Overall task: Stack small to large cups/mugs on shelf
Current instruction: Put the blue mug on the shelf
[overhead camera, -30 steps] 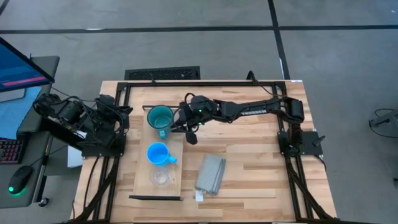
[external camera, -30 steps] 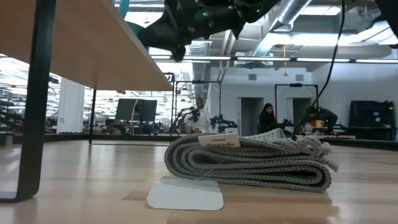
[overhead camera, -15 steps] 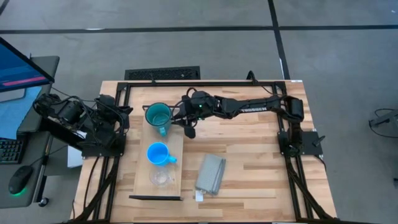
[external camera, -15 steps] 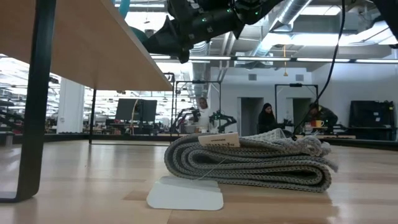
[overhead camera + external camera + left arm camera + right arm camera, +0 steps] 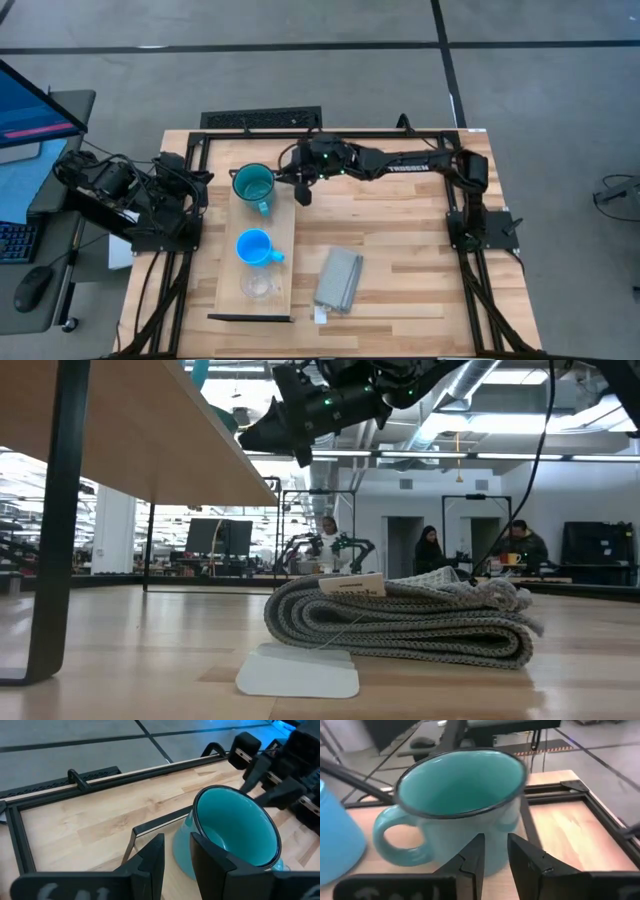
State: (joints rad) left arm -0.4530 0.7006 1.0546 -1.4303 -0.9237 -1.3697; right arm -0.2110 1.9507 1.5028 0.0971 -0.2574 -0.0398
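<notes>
The teal mug [image 5: 252,185] stands upright on its base at the far end of the shelf [image 5: 286,232], handle toward the near edge. The blue mug [image 5: 253,247] stands mid-shelf, and the clear cup [image 5: 256,286] stands at the near end. My right gripper [image 5: 291,182] is part open and level, just right of the teal mug [image 5: 460,810]. My left gripper [image 5: 172,845] is part open and waits at the table's left, looking at the teal mug [image 5: 235,830]. My right gripper points its parted fingertips [image 5: 479,842] at the teal mug's side wall [image 5: 495,827], on the side facing the table's right, coming level from that side. I cannot tell whether they touch it. The mug stands upright on the shelf.
A folded grey cloth [image 5: 338,278] with a white tag lies on the tabletop right of the shelf's near half. In the low view the shelf [image 5: 150,440] sits raised on dark legs. A dark frame [image 5: 330,131] runs around the table. People are in the room behind.
My right gripper has moved toward the table's far edge beside the teal mug, staying part open. The teal mug has shifted slightly toward the far left on the shelf, still upright.
</notes>
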